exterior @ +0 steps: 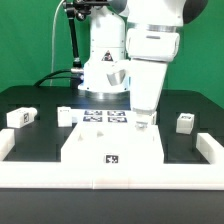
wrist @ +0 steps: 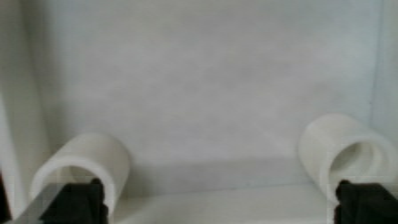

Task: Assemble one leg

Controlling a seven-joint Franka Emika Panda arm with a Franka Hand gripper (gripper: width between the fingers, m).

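Three small white leg blocks with tags lie on the black table in the exterior view: one (exterior: 20, 117) at the far left, one (exterior: 63, 116) left of centre, one (exterior: 184, 122) at the right. My gripper (exterior: 143, 122) hangs low over the far right corner of the large flat white panel (exterior: 110, 148). In the wrist view the gripper (wrist: 217, 170) is open, its black fingers (wrist: 86, 170) spread wide with nothing between them. The white panel surface (wrist: 205, 90) shows below, with two hollow round sockets. No leg shows in the wrist view.
The marker board (exterior: 105, 116) lies just behind the panel, in front of the robot base (exterior: 105, 70). A low white rim (exterior: 210, 150) borders the table at the sides and front.
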